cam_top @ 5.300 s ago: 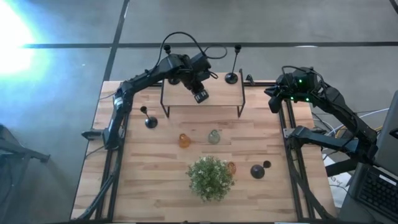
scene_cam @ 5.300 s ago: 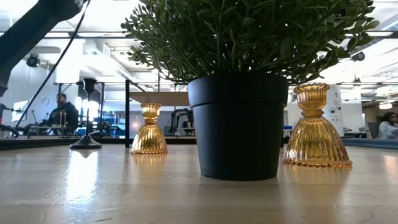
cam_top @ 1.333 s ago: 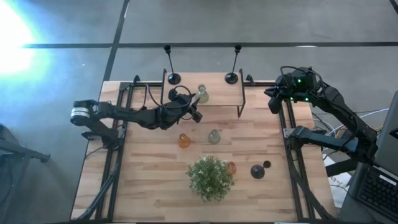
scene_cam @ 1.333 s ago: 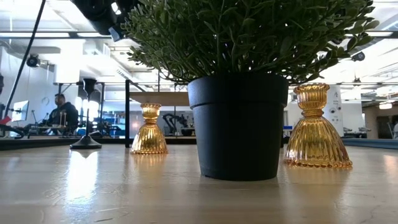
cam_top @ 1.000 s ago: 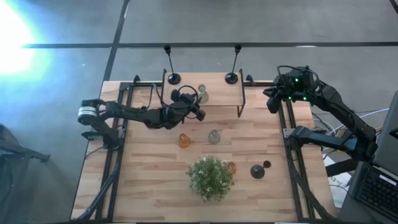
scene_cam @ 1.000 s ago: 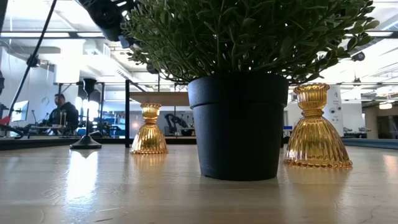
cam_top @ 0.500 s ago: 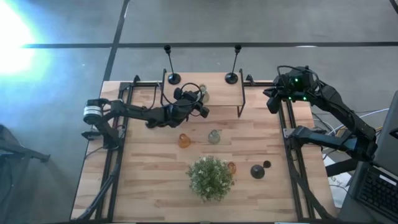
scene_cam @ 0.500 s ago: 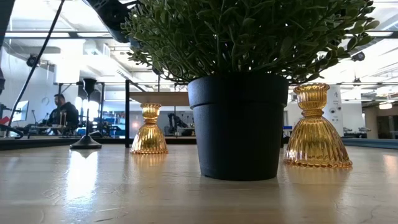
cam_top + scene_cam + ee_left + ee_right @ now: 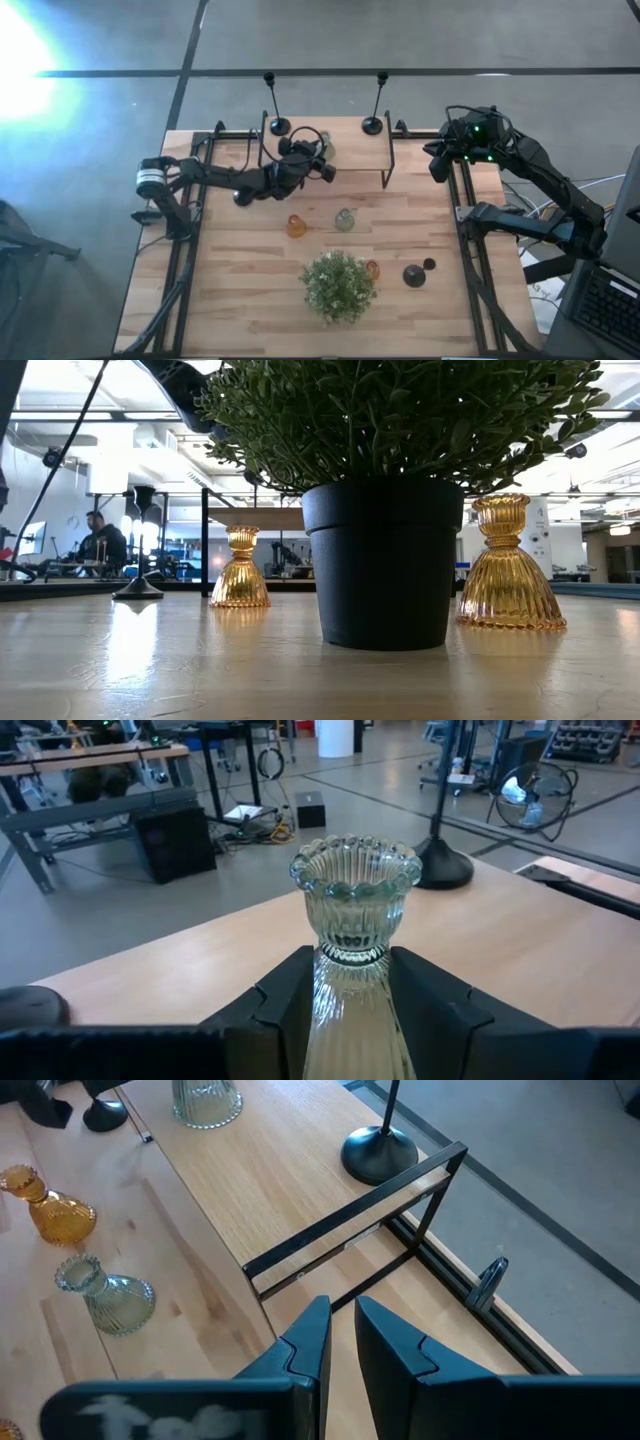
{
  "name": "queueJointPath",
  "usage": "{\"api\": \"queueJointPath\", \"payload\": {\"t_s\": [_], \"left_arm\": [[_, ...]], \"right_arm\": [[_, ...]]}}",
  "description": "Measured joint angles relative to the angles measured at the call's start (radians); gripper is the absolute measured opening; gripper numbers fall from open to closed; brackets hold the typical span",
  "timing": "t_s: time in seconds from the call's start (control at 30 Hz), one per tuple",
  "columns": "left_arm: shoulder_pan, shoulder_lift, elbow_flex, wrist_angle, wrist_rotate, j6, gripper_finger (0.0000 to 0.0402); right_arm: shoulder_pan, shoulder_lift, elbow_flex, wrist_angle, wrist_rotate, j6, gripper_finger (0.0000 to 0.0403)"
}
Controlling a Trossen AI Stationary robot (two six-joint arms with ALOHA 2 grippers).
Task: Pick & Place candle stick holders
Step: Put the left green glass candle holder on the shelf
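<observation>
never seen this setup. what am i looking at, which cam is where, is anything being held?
Two dark robot arms work at a wooden table. One picture looks straight down, one sits at table height, and one camera rides on each wrist.

The left hand is over a raised shelf at the table's far side, its fingers part open around a pale green glass candle holder. Two tall black candle holders stand at the shelf's far edge.

The right hand waits by the table's far right corner, shut on nothing.

On the table: a potted plant, amber glass holders, another pale green holder and short black holders.
</observation>
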Motion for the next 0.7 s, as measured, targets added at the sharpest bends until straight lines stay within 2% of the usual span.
{"api": "queueJointPath", "payload": {"t_s": [0.2,0.7], "left_arm": [[0.025,0.0,-0.001,0.0,0.005,-0.014,0.0136],[0.085,0.0,-0.002,0.002,0.098,-0.014,0.0136]], "right_arm": [[0.0,0.0,0.0,0.0,0.0,0.0,0.0043],[0.0,0.0,0.0,0.0,0.0,0.0,0.0043]]}}
